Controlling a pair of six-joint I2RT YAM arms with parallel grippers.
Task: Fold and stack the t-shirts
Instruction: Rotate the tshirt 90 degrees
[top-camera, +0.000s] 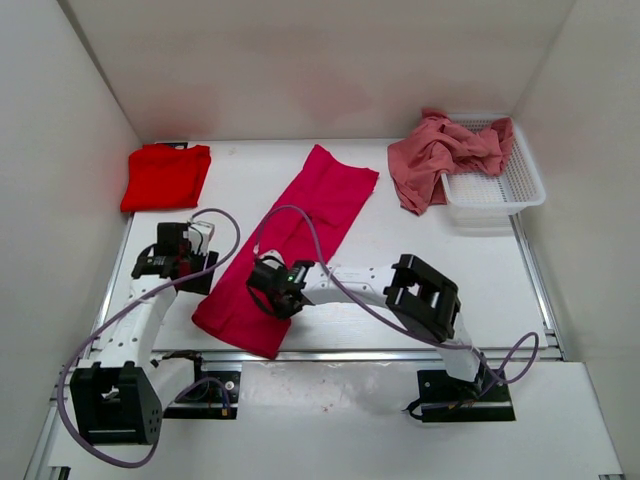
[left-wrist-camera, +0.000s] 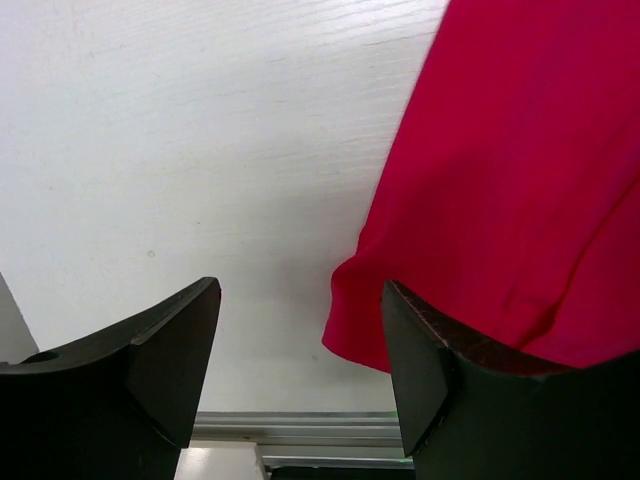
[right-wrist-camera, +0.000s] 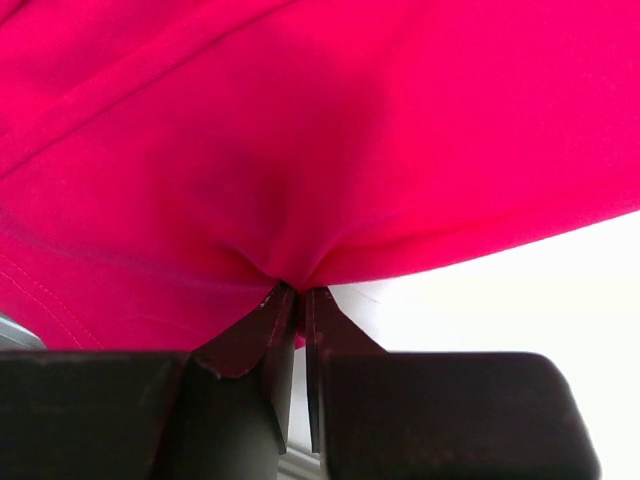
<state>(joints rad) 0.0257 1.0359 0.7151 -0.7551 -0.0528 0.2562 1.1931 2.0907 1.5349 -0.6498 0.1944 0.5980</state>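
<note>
Magenta shirt (top-camera: 300, 235): folded strip lying across tabletop (top-camera: 430, 260). Right jaws shut on a thin nip of its near edge; left jaws wide at its corner, holding nothing. Risk: nip slips; one-sided lift skews fold.

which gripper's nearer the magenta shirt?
Right. The right gripper is shut on the magenta shirt, pinching its fabric; the left gripper hangs open beside its near left corner, gripping nothing.

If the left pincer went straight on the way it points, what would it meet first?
Probably bare table; the left pincer stands open, the crimson shirt's corner just beside its line. Depth is unclear.
</note>
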